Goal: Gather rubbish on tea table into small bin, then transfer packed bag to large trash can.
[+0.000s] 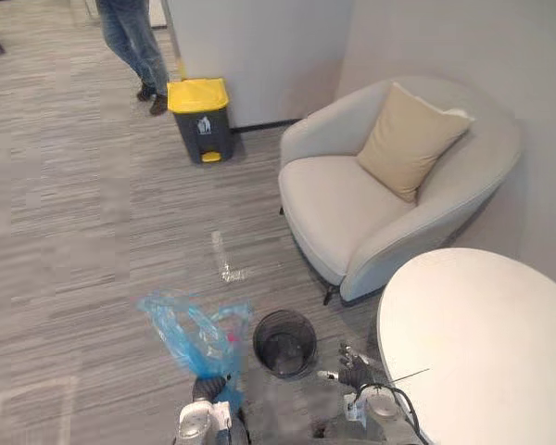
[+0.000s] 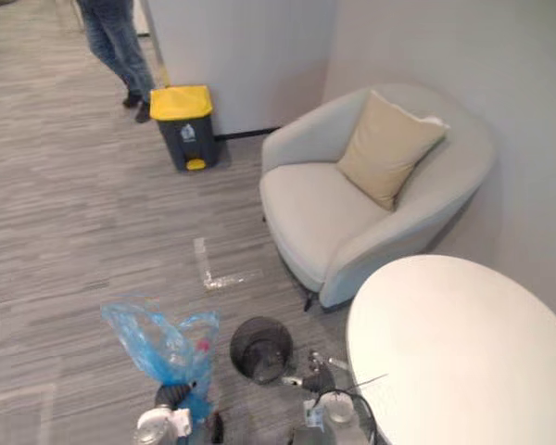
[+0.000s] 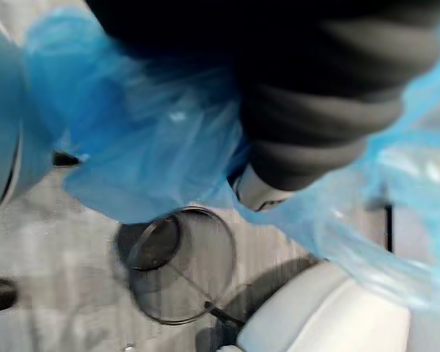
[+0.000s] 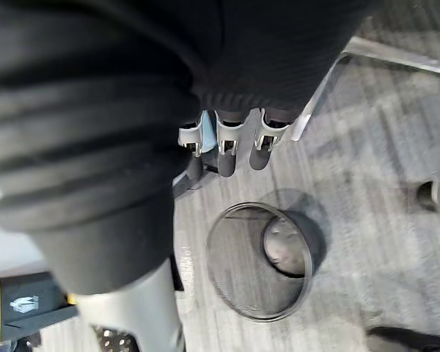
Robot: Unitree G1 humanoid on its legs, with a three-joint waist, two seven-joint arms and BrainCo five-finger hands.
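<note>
A blue plastic bag with rubbish inside hangs above the floor, bunched at its neck in my left hand, low in the left eye view. In the left wrist view the blue film wraps around that hand. The small black mesh bin stands unlined on the carpet just right of the bag. My right hand hovers beside the bin, fingers relaxed and holding nothing. The large trash can, dark with a yellow lid, stands far ahead by the wall.
The round white tea table is at the right, its top bare. A light grey armchair with a tan cushion is beyond it. A person in jeans stands near the large can. Tape marks lie on the carpet.
</note>
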